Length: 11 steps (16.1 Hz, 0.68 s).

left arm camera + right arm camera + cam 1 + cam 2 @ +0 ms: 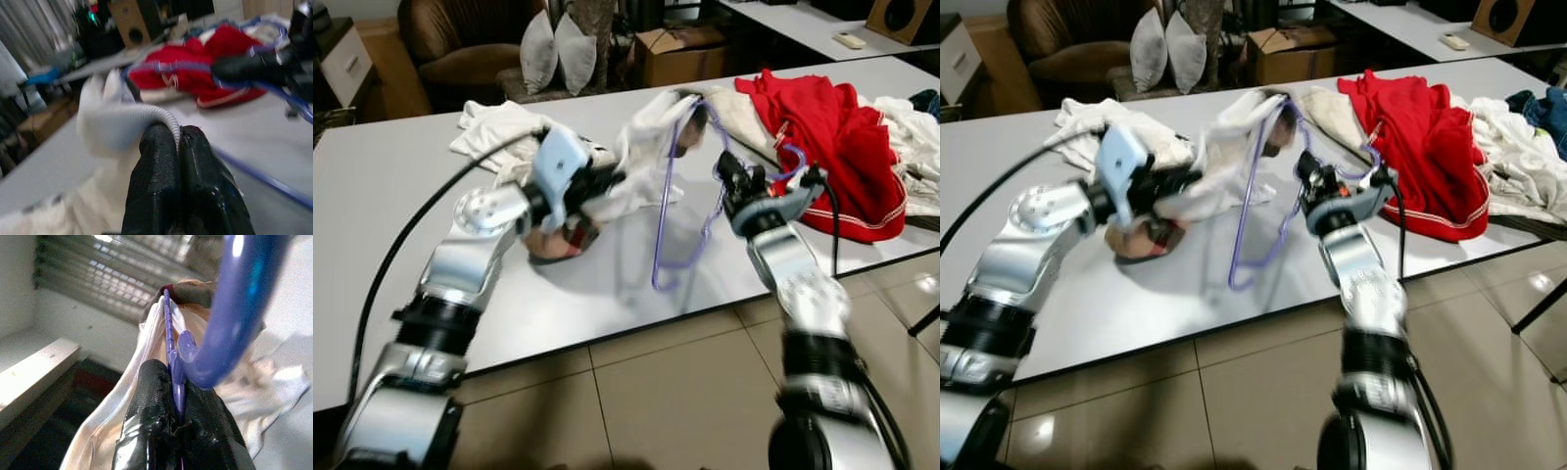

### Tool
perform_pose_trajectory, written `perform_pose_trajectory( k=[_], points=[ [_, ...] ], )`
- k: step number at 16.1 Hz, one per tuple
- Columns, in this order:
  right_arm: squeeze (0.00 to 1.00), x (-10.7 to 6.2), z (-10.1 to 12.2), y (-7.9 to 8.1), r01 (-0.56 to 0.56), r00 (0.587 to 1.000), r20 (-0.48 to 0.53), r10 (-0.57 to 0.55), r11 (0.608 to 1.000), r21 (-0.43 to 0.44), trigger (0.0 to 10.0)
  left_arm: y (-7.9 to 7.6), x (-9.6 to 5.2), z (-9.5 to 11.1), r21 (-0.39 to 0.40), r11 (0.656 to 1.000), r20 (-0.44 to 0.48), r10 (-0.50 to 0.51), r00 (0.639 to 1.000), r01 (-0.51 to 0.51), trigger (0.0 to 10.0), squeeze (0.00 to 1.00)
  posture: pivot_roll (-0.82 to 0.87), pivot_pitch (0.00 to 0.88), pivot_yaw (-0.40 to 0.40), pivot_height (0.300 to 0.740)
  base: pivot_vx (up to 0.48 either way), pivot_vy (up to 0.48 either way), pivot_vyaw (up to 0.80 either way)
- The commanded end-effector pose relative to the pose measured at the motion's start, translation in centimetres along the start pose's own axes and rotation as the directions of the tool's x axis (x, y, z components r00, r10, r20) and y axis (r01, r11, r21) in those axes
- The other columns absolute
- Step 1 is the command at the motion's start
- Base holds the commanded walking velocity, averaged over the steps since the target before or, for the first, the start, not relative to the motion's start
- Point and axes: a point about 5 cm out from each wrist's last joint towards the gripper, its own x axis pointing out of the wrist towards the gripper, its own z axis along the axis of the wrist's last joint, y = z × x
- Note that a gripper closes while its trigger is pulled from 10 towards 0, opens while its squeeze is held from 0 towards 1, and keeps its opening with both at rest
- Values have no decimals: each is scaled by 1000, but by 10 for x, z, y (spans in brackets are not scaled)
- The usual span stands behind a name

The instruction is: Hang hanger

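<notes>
A purple plastic hanger (671,220) hangs above the grey table (391,186), tilted, with a white garment (646,137) draped over its upper end. My right gripper (729,181) is shut on the hanger near its hook (215,333). My left gripper (607,186) is shut on a fold of the white garment (122,127), pulling it off to the left of the hanger. Part of the garment trails down onto the table under my left arm.
A red garment (827,137) lies on the table right of the hanger, with more pale clothes (911,147) beyond it. White cloth (494,127) lies at the back left. A brown armchair (460,44), cushions and a cardboard box (675,54) stand behind the table. Tiled floor lies in front.
</notes>
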Motion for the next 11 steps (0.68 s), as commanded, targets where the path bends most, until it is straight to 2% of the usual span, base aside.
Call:
perform_pose_trajectory(
  k=[1, 3, 4, 5, 7, 9, 10, 11],
  points=[
    [0, -5, -1, 11, -35, 998, -50, 34, 999, -3, 10000, 2, 2, 5, 37, 999, 21, 19, 1000, -20, 0, 0, -192, 0, 34, 740, 0, 0, 0],
    [0, -23, -8, 11, -30, 992, -123, 27, 999, -20, 10000, 4, 5, 15, 48, 998, 71, 39, 997, -43, 0, 0, -196, 0, 35, 740, 0, 0, 0],
    [0, -33, -10, 8, -11, 991, -134, 11, 1000, 1, 10000, 3, 6, 18, 50, 999, 82, 15, 997, -19, 0, 0, -196, 0, 36, 740, 0, 0, 0],
    [0, -41, -12, 4, 7, 990, -141, 1, 998, 61, 10000, -2, 3, 17, 84, 996, 69, -37, 997, 31, 0, 0, -196, 0, 37, 740, 0, 0, 0],
    [0, -48, -19, 5, 5, 979, -203, 10, 997, 75, 10000, -1, 1, 19, 108, 994, 78, -21, 997, 13, 0, 0, -197, 0, 35, 740, 0, 0, 0],
    [0, -56, -24, -17, 133, 954, -267, -135, 991, -26, 10000, -2, -1, 23, 145, 989, 100, -36, 994, 21, 0, 0, -194, 0, 32, 740, 0, 0, 0],
    [0, -60, -23, -28, 181, 930, -299, -215, 974, -138, 10000, -3, -2, 23, 186, 982, 85, -61, 994, 44, 0, 0, -192, 0, 31, 740, 0, 0, 0],
    [0, -62, -23, -32, 200, 917, -315, -246, 965, -169, 10000, -4, -2, 22, 207, 976, 71, -75, 995, 59, 0, 0, -191, 0, 30, 740, 0, 0, 0]
  ],
)
